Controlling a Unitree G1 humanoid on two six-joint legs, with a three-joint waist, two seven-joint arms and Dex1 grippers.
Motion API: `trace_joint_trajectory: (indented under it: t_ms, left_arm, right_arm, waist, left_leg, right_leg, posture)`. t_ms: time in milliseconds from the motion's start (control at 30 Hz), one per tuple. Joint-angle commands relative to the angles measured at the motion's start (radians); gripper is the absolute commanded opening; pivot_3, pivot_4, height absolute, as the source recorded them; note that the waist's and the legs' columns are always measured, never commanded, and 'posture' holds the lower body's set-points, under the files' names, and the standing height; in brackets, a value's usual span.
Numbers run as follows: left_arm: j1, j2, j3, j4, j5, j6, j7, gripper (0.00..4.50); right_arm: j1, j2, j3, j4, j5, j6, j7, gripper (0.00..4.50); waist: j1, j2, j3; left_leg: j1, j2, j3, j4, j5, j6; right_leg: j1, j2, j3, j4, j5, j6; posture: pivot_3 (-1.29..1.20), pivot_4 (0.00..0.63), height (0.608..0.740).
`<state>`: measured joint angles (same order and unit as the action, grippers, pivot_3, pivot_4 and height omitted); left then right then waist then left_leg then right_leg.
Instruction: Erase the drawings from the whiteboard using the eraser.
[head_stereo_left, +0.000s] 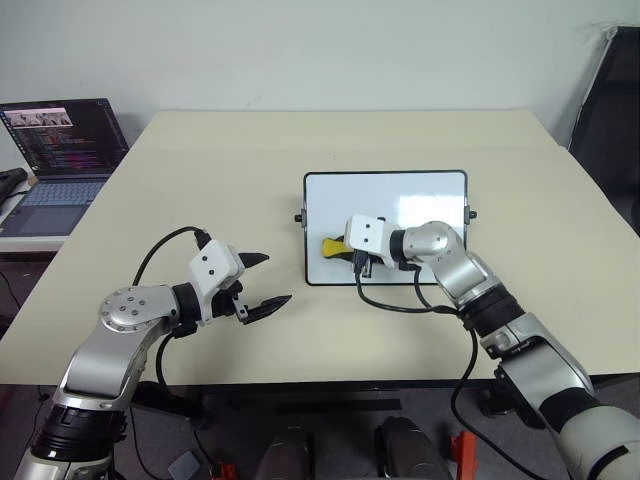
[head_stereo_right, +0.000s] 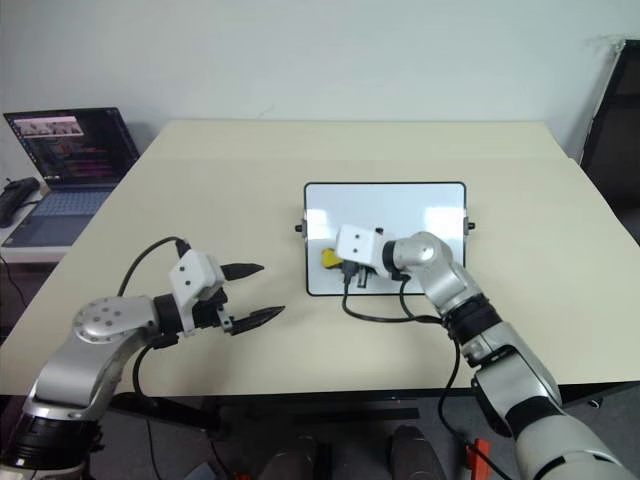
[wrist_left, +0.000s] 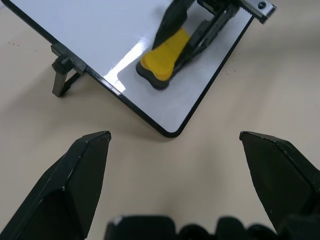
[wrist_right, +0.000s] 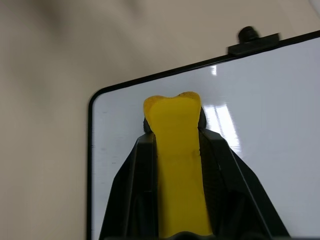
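Pinching the yellow eraser (wrist_right: 177, 165) between its two black fingers (wrist_right: 132, 195), the right gripper (head_stereo_left: 345, 252) holds the block's black underside against the whiteboard (head_stereo_left: 400, 195), near the board's corner at about seven o'clock in the head views. The eraser's free end points toward nine o'clock, close to the board's short edge. The whiteboard lies flat on the beige table (head_stereo_left: 250, 150), a little toward three o'clock of the table's middle, with a small black knob (head_stereo_left: 299, 216) at each short side. Its white surface shows glare but no pen marks that can be made out. The left gripper (head_stereo_left: 264, 280) hovers over bare tabletop at about eight o'clock from the board, well apart from it, its fingers (wrist_left: 82, 170) spread wide with nothing between them and aimed toward the board's near corner. A black cable (head_stereo_left: 400, 303) loops from the right wrist across the board's near edge. An open laptop (head_stereo_left: 62, 150) sits off the table at ten o'clock.
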<state>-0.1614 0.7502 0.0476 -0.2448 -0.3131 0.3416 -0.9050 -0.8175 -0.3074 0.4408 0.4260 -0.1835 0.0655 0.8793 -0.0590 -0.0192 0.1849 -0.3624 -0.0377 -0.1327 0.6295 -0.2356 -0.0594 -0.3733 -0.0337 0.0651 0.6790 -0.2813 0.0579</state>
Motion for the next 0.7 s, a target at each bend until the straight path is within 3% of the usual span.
trace_joint_trajectory:
  t_ms: [33, 233, 367, 567, 700]
  left_arm:
    - [-0.023, 0.014, 0.029, -0.031, -0.008, -0.007, 0.003, 4.5]
    - [-0.042, 0.01, 0.024, -0.029, -0.009, -0.005, 0.002, 4.5]
    - [-0.05, 0.015, 0.034, -0.036, -0.019, 0.002, -0.002, 4.5]
    - [-0.061, 0.031, 0.038, -0.05, -0.041, 0.02, -0.028, 4.5]
    - [-0.095, 0.023, 0.035, -0.035, -0.04, 0.011, -0.03, 4.5]
  right_arm:
    - [0.03, -0.006, 0.008, 0.008, -0.028, 0.054, -0.003, 0.8]
    - [-0.006, -0.004, -0.032, -0.031, 0.003, 0.072, -0.009, 0.8]
    - [-0.037, -0.053, -0.085, -0.185, 0.074, 0.115, 0.074, 0.8]
    - [-0.076, -0.187, -0.247, -0.47, 0.282, 0.338, 0.208, 0.8]
    - [-0.041, -0.347, -0.301, -0.542, 0.305, 0.38, 0.265, 0.8]
  waist:
    - [0.0, 0.0, 0.0]
    - [0.0, 0.0, 0.0]
    - [0.002, 0.0, 0.002]
    - [0.004, 0.0, 0.002]
    - [0.01, 0.0, 0.002]
  left_leg:
    - [0.0, 0.0, 0.0, 0.0, 0.0, 0.0]
    - [0.0, 0.002, 0.0, 0.0, 0.0, 0.0]
    - [-0.003, 0.004, 0.0, 0.0, 0.0, 0.0]
    - [-0.024, 0.004, -0.003, -0.001, -0.001, -0.001]
    - [-0.032, 0.005, -0.003, -0.001, -0.002, -0.003]
  right_leg:
    - [0.0, 0.0, 0.0, 0.0, 0.0, 0.0]
    - [-0.001, 0.0, 0.0, 0.0, 0.0, 0.0]
    - [-0.003, 0.0, 0.0, 0.0, 0.0, 0.0]
    - [-0.023, -0.001, -0.002, 0.0, 0.004, -0.004]
    - [-0.028, -0.003, -0.004, -0.005, 0.003, -0.004]
  posture:
    - [0.0, 0.15, 0.74]
    - [0.0, 0.15, 0.74]
    - [0.0, 0.15, 0.74]
    - [0.0, 0.15, 0.74]
    - [0.0, 0.15, 0.74]
